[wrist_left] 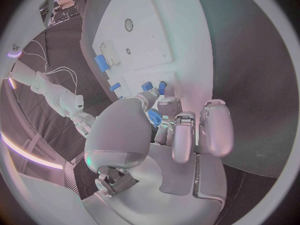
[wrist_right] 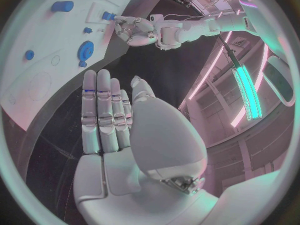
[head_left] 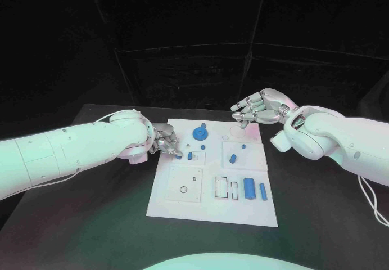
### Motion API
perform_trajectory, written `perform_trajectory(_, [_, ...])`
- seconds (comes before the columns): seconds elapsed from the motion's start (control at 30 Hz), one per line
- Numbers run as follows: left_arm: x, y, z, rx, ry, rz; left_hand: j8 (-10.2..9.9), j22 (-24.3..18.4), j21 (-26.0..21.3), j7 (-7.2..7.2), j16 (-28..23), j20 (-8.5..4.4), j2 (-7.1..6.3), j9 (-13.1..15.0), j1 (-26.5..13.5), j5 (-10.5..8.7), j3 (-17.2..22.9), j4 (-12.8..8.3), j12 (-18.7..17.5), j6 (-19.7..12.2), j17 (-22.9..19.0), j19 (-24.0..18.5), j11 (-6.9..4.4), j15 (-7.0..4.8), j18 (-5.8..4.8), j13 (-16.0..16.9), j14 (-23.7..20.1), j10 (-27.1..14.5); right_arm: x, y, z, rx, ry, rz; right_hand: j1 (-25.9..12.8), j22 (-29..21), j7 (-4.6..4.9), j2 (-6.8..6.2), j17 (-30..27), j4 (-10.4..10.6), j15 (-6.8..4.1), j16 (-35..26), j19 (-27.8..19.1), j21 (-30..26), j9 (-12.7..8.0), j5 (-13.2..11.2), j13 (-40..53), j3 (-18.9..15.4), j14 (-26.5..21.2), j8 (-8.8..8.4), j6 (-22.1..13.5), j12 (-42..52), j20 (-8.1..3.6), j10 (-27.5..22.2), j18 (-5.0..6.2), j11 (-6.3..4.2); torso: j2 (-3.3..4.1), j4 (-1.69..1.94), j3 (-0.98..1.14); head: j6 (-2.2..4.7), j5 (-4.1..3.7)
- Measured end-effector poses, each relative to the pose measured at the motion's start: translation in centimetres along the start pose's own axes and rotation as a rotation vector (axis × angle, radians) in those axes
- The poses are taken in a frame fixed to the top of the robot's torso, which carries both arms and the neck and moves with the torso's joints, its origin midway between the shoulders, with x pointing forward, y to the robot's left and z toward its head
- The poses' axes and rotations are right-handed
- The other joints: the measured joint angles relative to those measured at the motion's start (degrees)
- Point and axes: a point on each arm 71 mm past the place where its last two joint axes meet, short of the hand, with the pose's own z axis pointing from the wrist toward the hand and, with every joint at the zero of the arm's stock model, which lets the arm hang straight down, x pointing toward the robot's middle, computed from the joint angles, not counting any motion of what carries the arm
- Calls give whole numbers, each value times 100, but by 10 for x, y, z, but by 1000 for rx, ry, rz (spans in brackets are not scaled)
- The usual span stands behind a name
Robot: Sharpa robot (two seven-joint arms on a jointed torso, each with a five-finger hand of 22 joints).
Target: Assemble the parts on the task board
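Head view: left hand (head_left: pixel 165 140) pinches a small blue part (head_left: pixel 179 156) over the task board (head_left: pixel 212 216). Right hand (head_left: pixel 261 107) hovers, fingers apart, holding nothing. Several parts near the left hand lie loose, so assembly appears unfinished.

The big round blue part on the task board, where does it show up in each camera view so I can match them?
Head view: the round blue part sits near the board's far edge, between the two hands.
Left wrist view: I cannot pick it out for certain.
Right wrist view: it lies on the white board beyond the right hand's fingertips.
Shared landmark: the left hand, beside the part.
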Motion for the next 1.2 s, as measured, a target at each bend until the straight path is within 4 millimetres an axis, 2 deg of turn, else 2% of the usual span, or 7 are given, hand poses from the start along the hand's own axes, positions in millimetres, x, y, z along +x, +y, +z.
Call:
perform_trajectory(0.33, [-1, 0, 1, -5, 12, 8, -1, -11, 0, 1, 0, 0, 4, 2, 4, 7, 2, 1, 0, -1, 0, 0, 1, 0, 0, 0, 0, -1, 0, 0, 0, -1, 0, 0, 0, 0, 0, 0, -1, 0, 0, 0, 0, 0, 0, 0, -1, 0, 0, 0, 0, 0, 0, 0, 0, 0, 0, -4, 0, -15, -5])
perform_trajectory(0.6, [-1, -3, 2, -10, 14, 13, 52, -15, 0, -12, 0, 0, 30, 17, -35, 6, 103, 102, -1, 32, 0, 0, 2, 0, 0, -7, 0, -1, 0, 0, 0, -2, 0, 0, 0, 0, 0, 0, 0, 5, 0, 0, 0, 0, 0, 0, -1, 5, 0, 23, 0, 22, 0, 0, 0, 0, 0, -4, -1, -23, -10])
perform_trajectory(0.7, [-1, -4, 3, -14, 15, 15, 85, -10, 0, -11, 0, 0, -6, 25, -71, 6, 128, 125, -1, 32, 0, 0, 2, 0, 0, -7, 0, 0, 0, 0, 0, -3, 0, 0, 0, 0, 0, 0, 4, 16, 0, 0, 0, 0, 0, 0, -1, 17, 0, 23, 0, 22, 0, 0, 0, 0, 0, -4, -2, -28, -10])
perform_trajectory(1.2, [-2, -7, 7, -31, 22, 24, 120, -1, 0, -29, 0, 0, -39, 47, -228, 3, 263, 71, -1, 56, 0, 0, -21, 0, 0, -16, 0, 24, 1, 1, 0, -4, 2, 0, 0, 0, 0, 0, 3, 16, 0, 0, 0, 0, 0, 0, 3, 17, 0, 23, 0, 22, 0, 1, 0, 1, 0, -4, 1, -53, -24])
